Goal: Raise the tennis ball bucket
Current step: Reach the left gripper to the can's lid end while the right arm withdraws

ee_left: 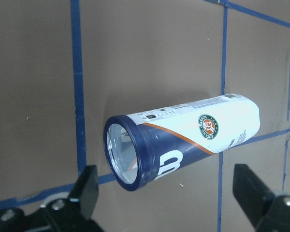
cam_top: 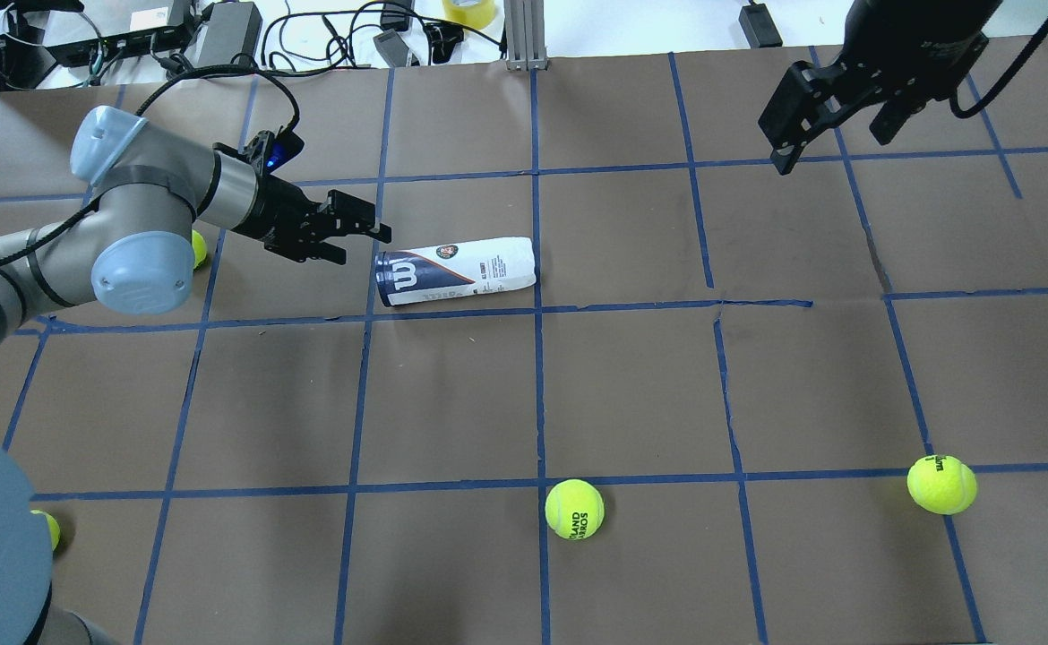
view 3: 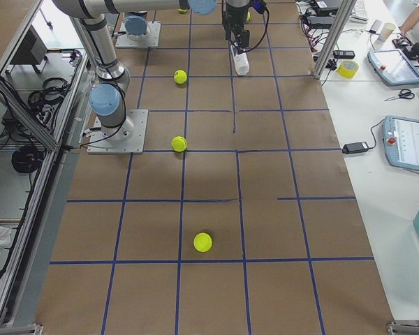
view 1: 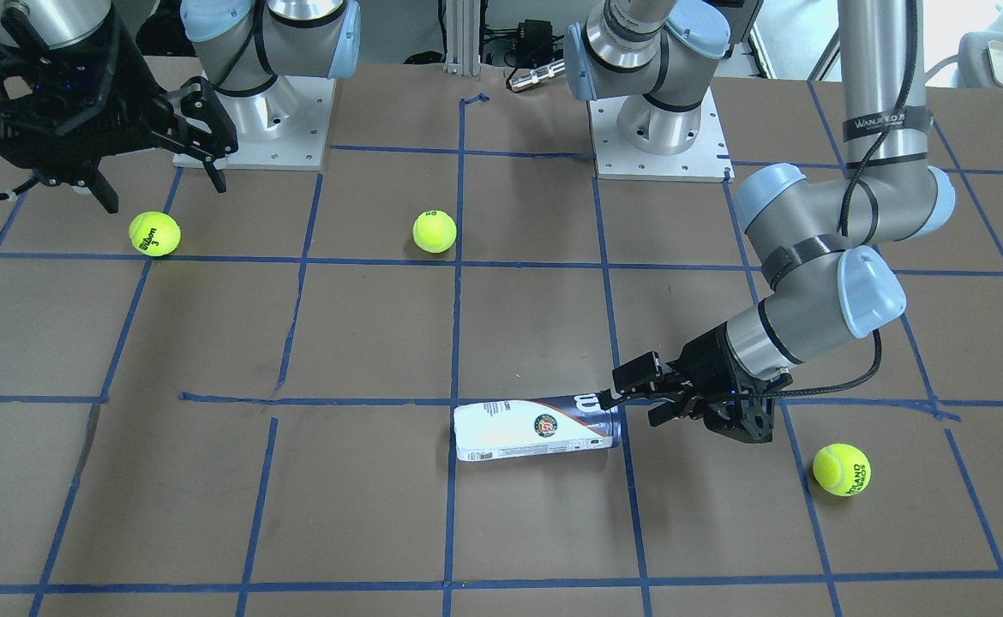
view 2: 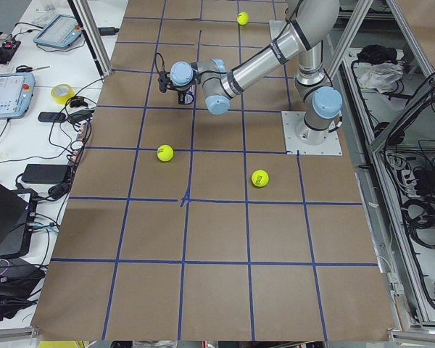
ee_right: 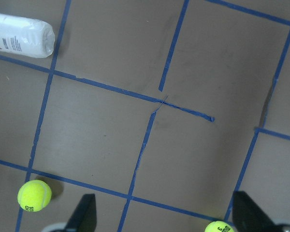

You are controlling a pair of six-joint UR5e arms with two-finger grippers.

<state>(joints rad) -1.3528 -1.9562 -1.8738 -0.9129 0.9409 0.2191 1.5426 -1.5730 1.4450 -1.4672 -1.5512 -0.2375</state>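
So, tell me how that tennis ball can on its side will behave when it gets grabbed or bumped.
The tennis ball bucket lies on its side, so a sideways nudge would likely roll it. Its clear end looks empty, so it is probably light. The glossy round wall could slip unless the open left gripper closes squarely.

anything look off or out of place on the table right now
The tennis ball bucket lies on its side on the table instead of standing, its navy end facing the open left hand. Several tennis balls sit loose and scattered across the table rather than inside it. Nothing looks damaged.
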